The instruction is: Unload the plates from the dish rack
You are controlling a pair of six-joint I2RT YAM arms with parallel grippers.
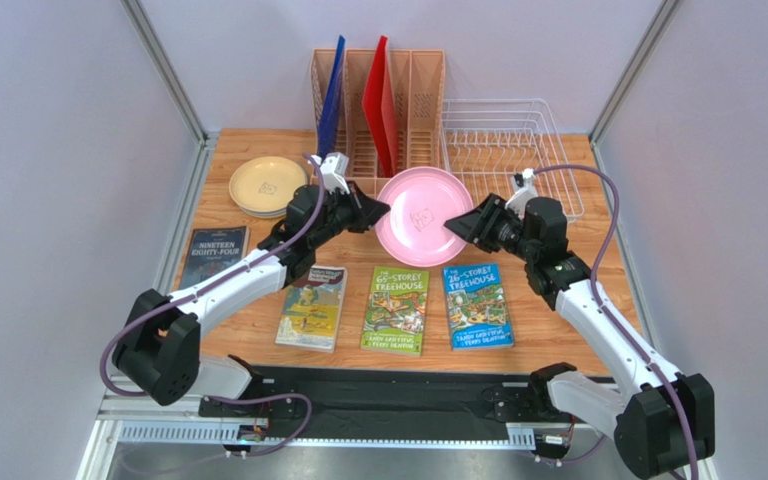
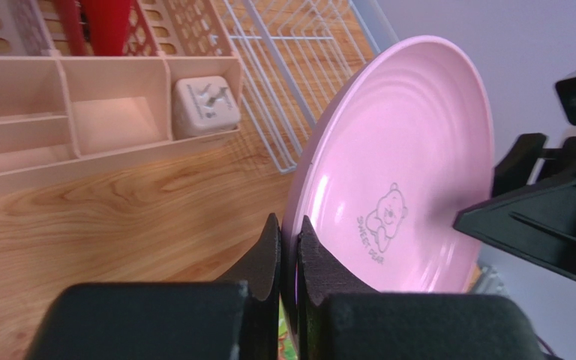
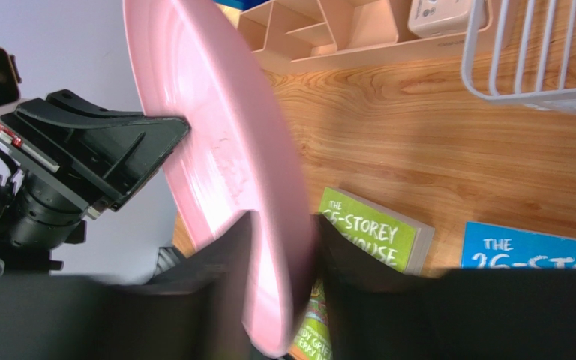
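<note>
pink plate (image 1: 420,215) held above the wood table (image 1: 258,330), just in front of the white wire dish rack (image 1: 506,140). left gripper (image 2: 289,231) pinched tight on its rim. right gripper (image 3: 283,277) straddles the opposite rim; blurred, cannot tell if clamped. cream plates (image 1: 268,185) stacked far left.

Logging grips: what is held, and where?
The left gripper clamps the pink plate by its rim; the right gripper straddles the opposite rim, grip unclear.
</note>
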